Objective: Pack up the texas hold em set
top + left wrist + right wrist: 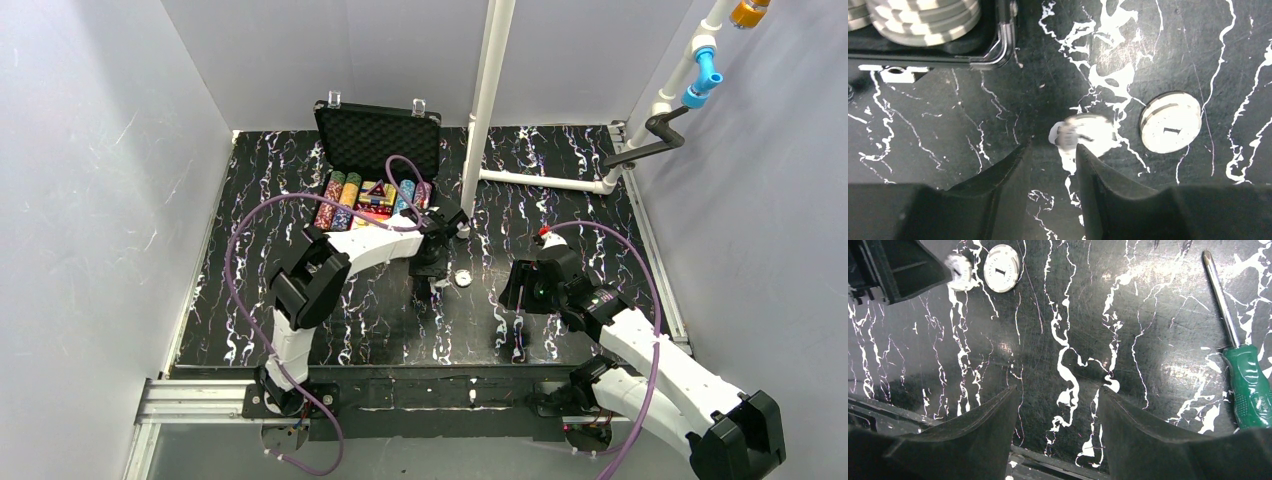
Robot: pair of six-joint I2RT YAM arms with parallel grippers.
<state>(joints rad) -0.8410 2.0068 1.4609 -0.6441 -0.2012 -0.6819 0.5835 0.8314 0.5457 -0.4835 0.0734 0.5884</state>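
From the left gripper (1053,147), the case (1003,47) sits at 10 o'clock and 1 white disc (1170,123) at 2. Its fingers are half-narrowed at a blurred disc (1089,132), grip unclear. The right gripper (1058,390) is spread wide, empty.

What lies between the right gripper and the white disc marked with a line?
Only bare marbled tabletop separates the right gripper from the white disc, as the right wrist view shows; the green-handled screwdriver lies off to the side.

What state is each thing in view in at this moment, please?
case: open, lid upright
poker chips: in rows inside case
marked white disc: flat on table
left end effector: open, low over table
blurred white disc: just beyond its tips
right end effector: open, empty
screwdriver: lying on table
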